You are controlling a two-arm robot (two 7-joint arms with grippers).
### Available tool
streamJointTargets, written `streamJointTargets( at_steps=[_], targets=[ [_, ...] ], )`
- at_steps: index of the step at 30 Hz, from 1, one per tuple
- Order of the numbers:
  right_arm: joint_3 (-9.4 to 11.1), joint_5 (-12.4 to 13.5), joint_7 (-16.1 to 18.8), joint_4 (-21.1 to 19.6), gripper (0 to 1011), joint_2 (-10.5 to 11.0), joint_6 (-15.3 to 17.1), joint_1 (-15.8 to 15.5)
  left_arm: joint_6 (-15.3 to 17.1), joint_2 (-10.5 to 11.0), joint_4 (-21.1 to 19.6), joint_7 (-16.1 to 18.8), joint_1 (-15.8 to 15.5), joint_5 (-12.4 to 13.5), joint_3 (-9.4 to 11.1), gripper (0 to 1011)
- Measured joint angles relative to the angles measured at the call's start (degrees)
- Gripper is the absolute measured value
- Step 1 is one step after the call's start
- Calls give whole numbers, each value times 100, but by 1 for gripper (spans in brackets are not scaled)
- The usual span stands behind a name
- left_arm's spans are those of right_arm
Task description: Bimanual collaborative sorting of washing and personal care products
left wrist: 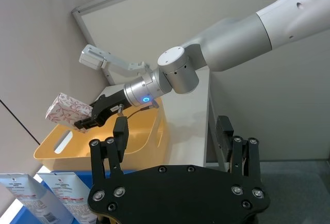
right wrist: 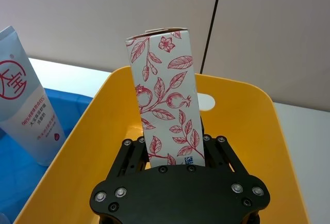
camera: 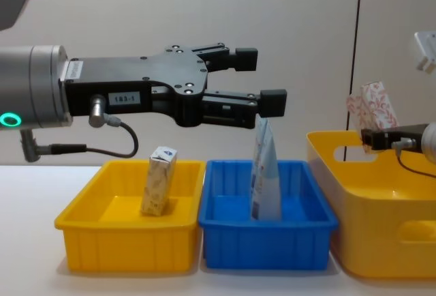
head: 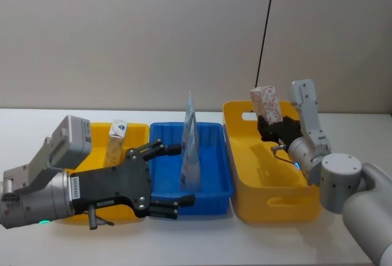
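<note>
Right gripper (head: 269, 125) clamps the white box with red-orange leaf print (right wrist: 165, 100) over the deep yellow bin (head: 269, 201); left gripper (camera: 262, 78), fingers spread wide and empty, extends level above the blue bin (head: 208, 195).

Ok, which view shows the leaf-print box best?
The right wrist view: the white box with red leaf print shows large and close, clamped at its base by the right gripper, print clear. Head, chest and left wrist views show it small and tilted over the large yellow bin. The left gripper is open above the blue bin.
</note>
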Motion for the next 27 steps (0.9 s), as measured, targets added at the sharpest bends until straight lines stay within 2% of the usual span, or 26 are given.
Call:
streamJointTargets(
  at_steps=[11, 12, 14, 15, 17, 18, 19, 21, 22, 25, 27],
  targets=[
    [-3, -98, 25, 272, 375, -88, -172, 121, 0, 0, 0, 0, 0, 0, 0, 1001],
    [-2, -111, 25, 287, 430, -96, -199, 131, 0, 0, 0, 0, 0, 0, 0, 1001],
    [1, -127, 30, 296, 472, -106, -238, 139, 0, 0, 0, 0, 0, 0, 0, 1001],
    [3, -130, 32, 297, 536, -108, -247, 140, 0, 0, 0, 0, 0, 0, 0, 1001],
    [6, -138, 36, 297, 570, -110, -266, 141, 0, 0, 0, 0, 0, 0, 0, 1002],
    [10, -149, 39, 293, 644, -111, -281, 141, 0, 0, 0, 0, 0, 0, 0, 1001],
    [10, -149, 39, 293, 644, -111, -281, 141, 0, 0, 0, 0, 0, 0, 0, 1001],
    [18, -166, 43, 278, 705, -112, -302, 140, 0, 0, 0, 0, 0, 0, 0, 1001],
    [23, -172, 45, 260, 768, -111, -315, 137, 0, 0, 0, 0, 0, 0, 0, 1001],
    [27, -185, 48, 224, 825, -106, -324, 122, 0, 0, 0, 0, 0, 0, 0, 1001],
    [38, -196, 52, 141, 899, -89, -326, 92, 0, 0, 0, 0, 0, 0, 0, 1001]
  ],
)
